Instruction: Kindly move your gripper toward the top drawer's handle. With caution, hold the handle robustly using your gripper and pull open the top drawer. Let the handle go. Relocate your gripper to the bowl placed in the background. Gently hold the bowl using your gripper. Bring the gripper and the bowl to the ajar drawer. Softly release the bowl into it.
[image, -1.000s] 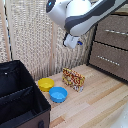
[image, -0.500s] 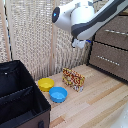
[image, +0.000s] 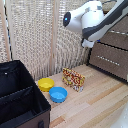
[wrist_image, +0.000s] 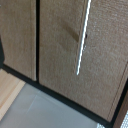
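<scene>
Top drawer (image: 120, 25): largely hidden behind the white arm at the dresser's upper end, in the exterior view; only a strip of brown wood-grain front shows, and whether it is pulled out at all is hard to tell.
Handle (wrist_image: 83, 37): clear in the wrist view as a slim silvery bar lying across a brown drawer front; in the exterior view the top drawer's bar is partly covered by the arm.
Gripper: the fingers are out of sight in the wrist view and cannot be made out below the bulky wrist body against the dresser in the exterior view, so open or closed cannot be told.
Arm (image: 87, 20): reaches in from the exterior view's upper right, its rounded white joint bent downward in front of the dresser's top, high above the floor.
Lower drawer (image: 109, 59): beneath the arm, front plain, its thin bar faint.
Yellow bowl (image: 46, 84): on the wooden floor, well away from the dresser, touching or just beside the blue bowl (image: 58, 94).
Patterned box (image: 73, 78): on the floor between the bowls and the dresser.
Black bin (image: 19, 97): farthest from the dresser, cut off by the frame edge.
</scene>
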